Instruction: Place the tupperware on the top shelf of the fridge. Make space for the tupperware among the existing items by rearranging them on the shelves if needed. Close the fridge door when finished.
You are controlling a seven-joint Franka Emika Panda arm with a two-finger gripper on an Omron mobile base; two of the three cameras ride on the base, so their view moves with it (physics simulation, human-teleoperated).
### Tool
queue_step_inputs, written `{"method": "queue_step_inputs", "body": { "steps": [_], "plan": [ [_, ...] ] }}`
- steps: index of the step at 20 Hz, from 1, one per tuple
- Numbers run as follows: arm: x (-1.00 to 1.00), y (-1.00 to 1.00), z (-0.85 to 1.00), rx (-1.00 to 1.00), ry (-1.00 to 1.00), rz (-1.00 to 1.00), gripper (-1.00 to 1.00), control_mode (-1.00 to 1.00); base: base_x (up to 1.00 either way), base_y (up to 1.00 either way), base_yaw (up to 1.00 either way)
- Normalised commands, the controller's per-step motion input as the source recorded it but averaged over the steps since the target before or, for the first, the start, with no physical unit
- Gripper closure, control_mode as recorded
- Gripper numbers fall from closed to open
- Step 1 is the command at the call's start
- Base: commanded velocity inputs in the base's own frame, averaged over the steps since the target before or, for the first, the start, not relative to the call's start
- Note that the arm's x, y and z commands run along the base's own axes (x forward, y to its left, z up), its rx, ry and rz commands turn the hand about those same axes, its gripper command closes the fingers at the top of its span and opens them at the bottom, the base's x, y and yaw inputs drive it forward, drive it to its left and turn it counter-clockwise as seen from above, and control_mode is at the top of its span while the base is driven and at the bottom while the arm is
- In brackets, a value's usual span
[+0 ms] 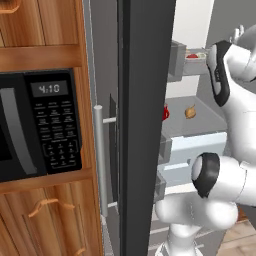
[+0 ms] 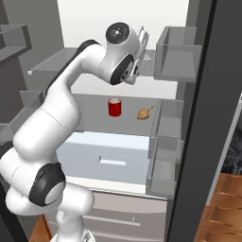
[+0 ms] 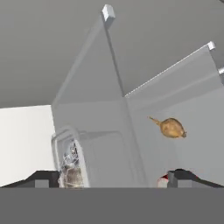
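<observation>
The tupperware, a small clear tub, rests on the fridge's top shelf. In the hand view it sits between my fingertips, close to the left one. My gripper is open wide and holds nothing. From the left base view the tupperware shows red food inside. On the shelf below lie a brownish onion and a red can. The fridge door stands open, dark edge toward me.
A black microwave sits in wood cabinets at left. The silver door handle runs beside the door edge. Grey door bins hang on the other open door, close to my hand. A pale drawer sits under the lower shelf.
</observation>
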Motion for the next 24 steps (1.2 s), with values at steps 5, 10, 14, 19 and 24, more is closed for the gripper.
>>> {"method": "queue_step_inputs", "body": {
  "steps": [5, 10, 14, 19, 24],
  "plan": [
    [-0.96, 0.26, -0.22, -0.14, 0.01, 0.2, -1.0, -1.0, 0.0, 0.0, 0.0],
    [-0.95, 0.39, -0.25, -0.19, 0.17, 0.27, -1.0, -1.0, 0.0, 0.0, 0.0],
    [-0.75, 0.31, -0.58, -0.18, 0.23, 0.26, -1.0, -1.0, 0.0, 0.0, 0.0],
    [-0.84, 0.31, -0.99, -0.09, 0.1, 0.25, -1.0, -1.0, 0.0, 0.0, 0.0],
    [-0.6, 0.55, -0.83, 0.0, 0.06, 0.18, -1.0, -1.0, 0.0, 0.0, 0.0]
  ]
}}
